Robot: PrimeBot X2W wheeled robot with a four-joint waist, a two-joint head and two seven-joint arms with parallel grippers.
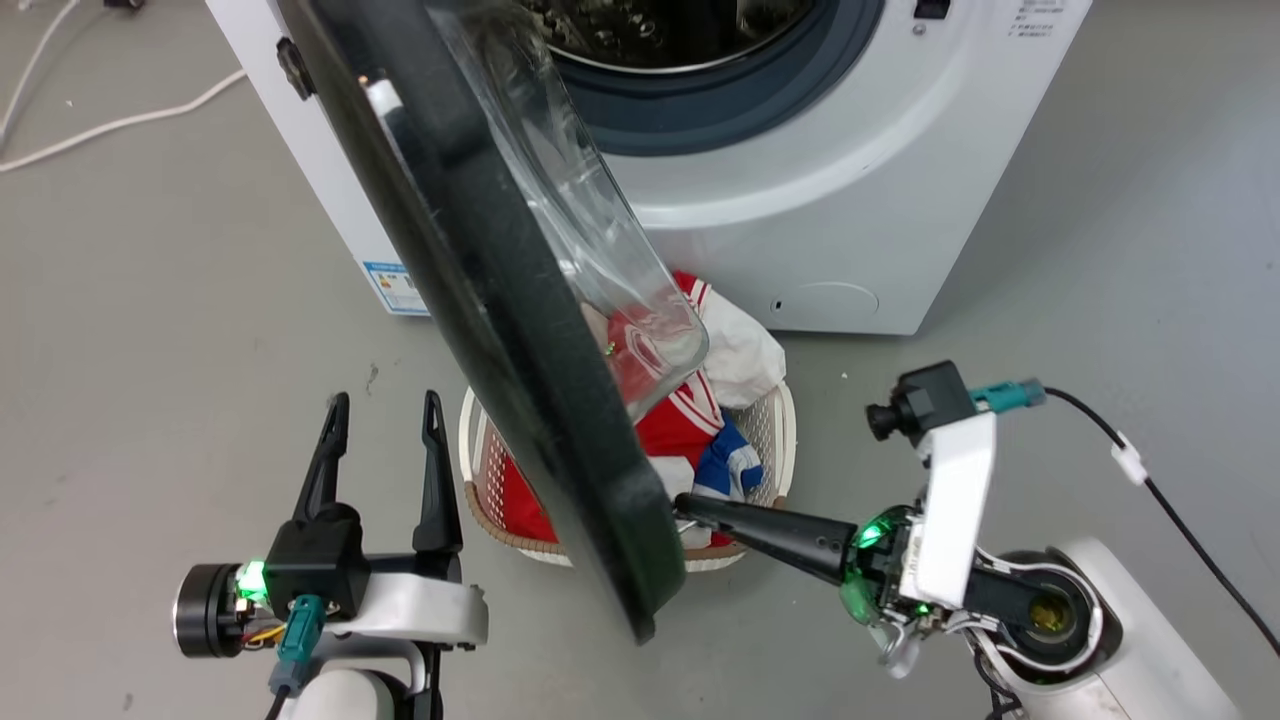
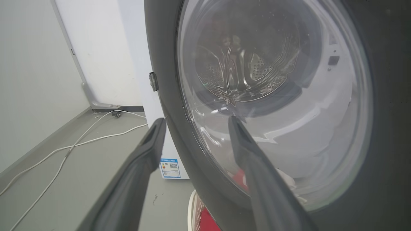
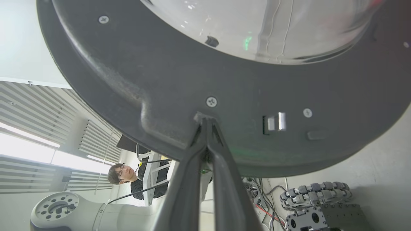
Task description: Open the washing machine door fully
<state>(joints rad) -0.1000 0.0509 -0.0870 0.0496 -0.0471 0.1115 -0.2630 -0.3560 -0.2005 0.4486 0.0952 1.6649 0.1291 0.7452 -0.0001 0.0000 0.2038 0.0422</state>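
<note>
Washing machine door [image 1: 480, 250], ajar, touches the closed right tool [image 1: 686, 503] at its inner rim, left tool [image 1: 386, 402] wide outside.

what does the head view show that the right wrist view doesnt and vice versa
Head view's own: the washing machine with its drum, the laundry basket, the open left gripper. Right wrist view's own: a person in the background, a screw head. Shared: the washing machine door and the shut right gripper, tips against its rim.
</note>
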